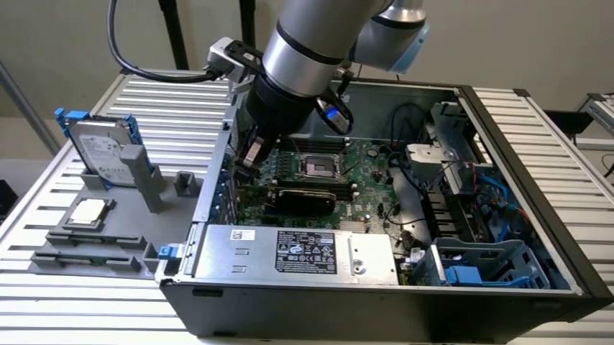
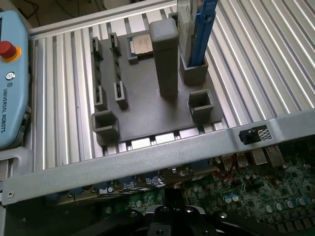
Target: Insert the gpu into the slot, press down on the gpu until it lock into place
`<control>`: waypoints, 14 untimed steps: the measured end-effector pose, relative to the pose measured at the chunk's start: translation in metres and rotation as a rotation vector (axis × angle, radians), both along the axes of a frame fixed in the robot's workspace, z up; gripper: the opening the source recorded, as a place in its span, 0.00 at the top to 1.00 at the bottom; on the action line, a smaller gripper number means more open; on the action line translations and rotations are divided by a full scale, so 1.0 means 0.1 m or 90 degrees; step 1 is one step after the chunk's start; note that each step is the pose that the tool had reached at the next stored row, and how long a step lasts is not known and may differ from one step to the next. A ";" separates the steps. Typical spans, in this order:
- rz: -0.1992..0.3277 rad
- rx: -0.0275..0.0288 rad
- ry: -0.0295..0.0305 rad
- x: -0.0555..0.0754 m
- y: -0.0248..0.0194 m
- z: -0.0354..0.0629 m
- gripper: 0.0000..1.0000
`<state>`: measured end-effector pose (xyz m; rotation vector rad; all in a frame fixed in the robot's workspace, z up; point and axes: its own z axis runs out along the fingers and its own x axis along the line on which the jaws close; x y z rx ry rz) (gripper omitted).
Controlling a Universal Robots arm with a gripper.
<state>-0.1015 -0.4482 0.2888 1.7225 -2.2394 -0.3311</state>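
I see the gripper (image 1: 251, 158) low inside the open computer case (image 1: 537, 215), close to the wall on the exterior view's left. Its fingers are clenched together. The black graphics card (image 1: 302, 198) lies on the green board (image 1: 369, 169), just beside the gripper and next to the silver labelled box (image 1: 298, 251). I can't tell whether they touch. Outside the case, a hard drive (image 1: 101, 151) stands in its grey holder.
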 end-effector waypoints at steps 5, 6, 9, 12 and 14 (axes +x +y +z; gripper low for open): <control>-0.004 -0.0080 0.0000 -0.01 -0.010 -0.004 0.89; -0.006 -0.0084 0.0000 -0.02 -0.009 -0.005 0.89; -0.010 -0.0095 0.0001 -0.02 -0.009 -0.007 0.89; -0.011 -0.0103 0.0001 -0.02 0.005 -0.009 0.89; -0.013 -0.0107 0.0000 -0.02 0.018 -0.010 0.89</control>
